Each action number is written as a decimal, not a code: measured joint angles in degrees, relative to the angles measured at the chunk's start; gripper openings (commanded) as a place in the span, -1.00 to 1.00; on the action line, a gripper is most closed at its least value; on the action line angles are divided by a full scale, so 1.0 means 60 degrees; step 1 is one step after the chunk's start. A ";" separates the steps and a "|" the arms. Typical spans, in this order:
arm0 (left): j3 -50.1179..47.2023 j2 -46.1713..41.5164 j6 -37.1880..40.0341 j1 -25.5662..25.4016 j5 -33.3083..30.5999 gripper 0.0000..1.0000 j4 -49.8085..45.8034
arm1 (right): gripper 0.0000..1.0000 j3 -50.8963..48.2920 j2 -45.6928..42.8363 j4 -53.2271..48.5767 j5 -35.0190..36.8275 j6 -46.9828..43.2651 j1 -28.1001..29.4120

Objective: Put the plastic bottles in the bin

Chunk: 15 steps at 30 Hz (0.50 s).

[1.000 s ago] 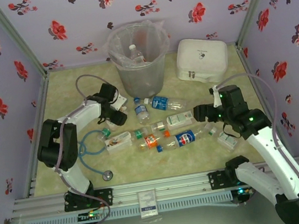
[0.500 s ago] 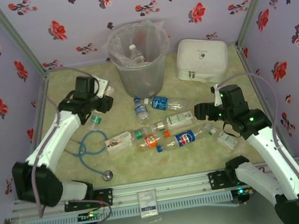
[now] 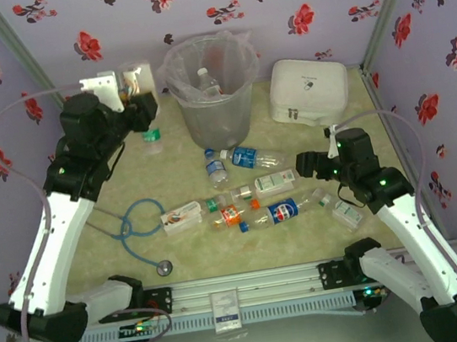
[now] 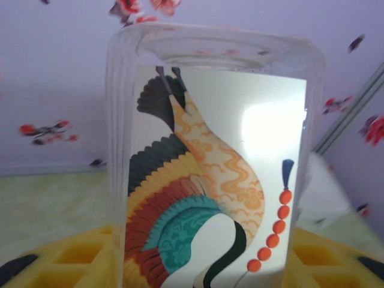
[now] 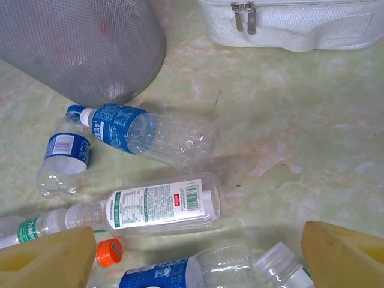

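My left gripper (image 3: 138, 94) is raised beside the left rim of the bin (image 3: 211, 97) and is shut on a clear bottle (image 4: 210, 162) with a colourful bird label, yellow fingers (image 4: 72, 258) on either side. A green cap (image 3: 151, 136) shows just below it. My right gripper (image 3: 309, 166) hangs open over the loose bottles, with nothing between its fingers (image 5: 48, 258). Under it lie a white-label bottle (image 5: 159, 207), a blue-label bottle (image 5: 150, 135), a small blue one (image 5: 63, 159) and a Pepsi bottle (image 3: 281, 212). One bottle (image 3: 206, 81) stands inside the bin.
A white latched case (image 3: 309, 87) sits right of the bin. A blue-tubed stethoscope (image 3: 163, 269) lies at the left front. More bottles (image 3: 184, 215) lie mid-table, and one (image 3: 347, 215) lies by the right arm. Flowered walls close in three sides.
The left arm lifted the bottle off the table and carried it up and back to the bin's left rim. The right arm barely moved.
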 measured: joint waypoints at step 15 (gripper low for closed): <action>0.4954 0.5701 -0.1592 -0.0696 0.0641 -1.00 0.2302 | 0.79 0.0004 -0.0186 0.0295 0.0004 0.0186 0.0000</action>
